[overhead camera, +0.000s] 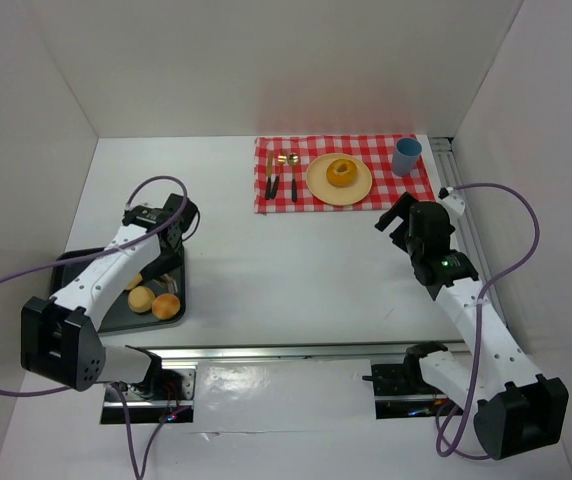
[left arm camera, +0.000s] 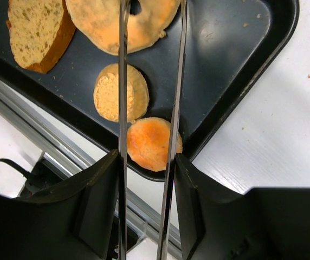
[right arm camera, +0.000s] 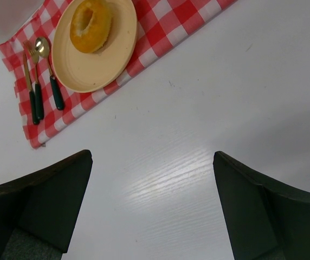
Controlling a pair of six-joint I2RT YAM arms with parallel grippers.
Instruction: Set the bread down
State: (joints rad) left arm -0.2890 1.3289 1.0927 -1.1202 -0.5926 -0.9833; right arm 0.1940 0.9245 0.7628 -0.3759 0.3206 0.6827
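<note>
Left pincer (overhead camera: 158,262) hangs over the black tray (left arm camera: 225,59), thin fingers (left arm camera: 121,81) part-spread across the tray bagel (left arm camera: 98,21), tips cut off, can't tell if it's gripped. Right pincer (right arm camera: 152,162) released, empty, above tabletop (right arm camera: 198,108) well right of the tray. Plated bagel (right arm camera: 90,24) sits on the yellow plate (right arm camera: 90,70) far from the tray; bread slice (left arm camera: 33,32) and two rolls (left arm camera: 109,95) remain in it, so roughly partway by my read.

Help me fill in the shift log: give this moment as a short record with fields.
tray: slice, ring bun, pale roll, orange roll
plate: one doughnut-shaped bread, on checked cloth
left gripper: over tray, jaws parted, tips out of view, grip unclear
right gripper: jaws open, empty, above table
beside plate: cutlery, blue cup
</note>
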